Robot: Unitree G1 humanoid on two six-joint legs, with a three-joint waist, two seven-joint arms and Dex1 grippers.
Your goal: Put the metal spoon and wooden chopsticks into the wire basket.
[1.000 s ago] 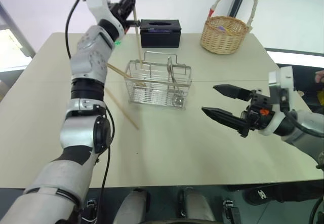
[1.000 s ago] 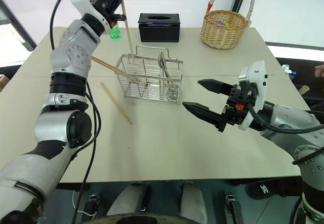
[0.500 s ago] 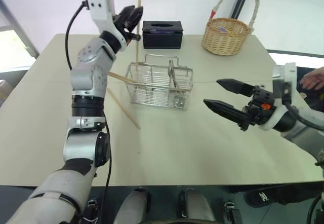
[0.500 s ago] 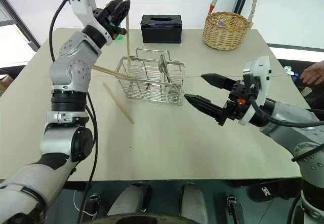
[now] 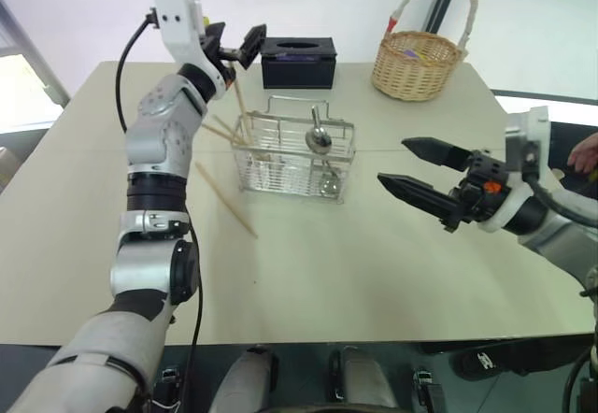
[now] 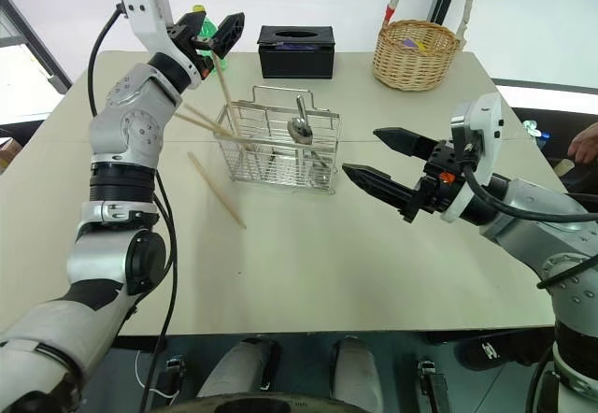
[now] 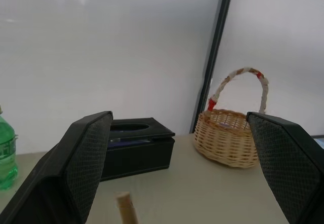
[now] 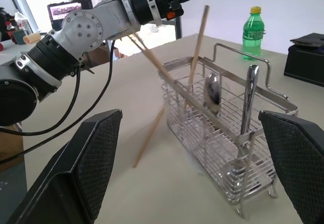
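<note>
Left gripper (image 6: 220,34) spread wide and empty above the wire basket (image 6: 280,148), wooden chopsticks (image 6: 220,78) leaning in basket, 1 chopstick (image 6: 216,190) on table (image 6: 308,263), metal spoon (image 6: 301,129) inside basket, right gripper (image 6: 383,163) wide, empty.

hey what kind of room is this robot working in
Probably a lab or office test space rather than a kitchen: a plain beige table against a bare white wall, a black tissue box, and a monitor on a cluttered bench.

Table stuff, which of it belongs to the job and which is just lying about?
Job:
- wire basket
- metal spoon, in the basket
- wooden chopsticks leaning in the basket
- chopstick on the table

Lying about:
- wicker basket
- black tissue box
- green bottle
</note>
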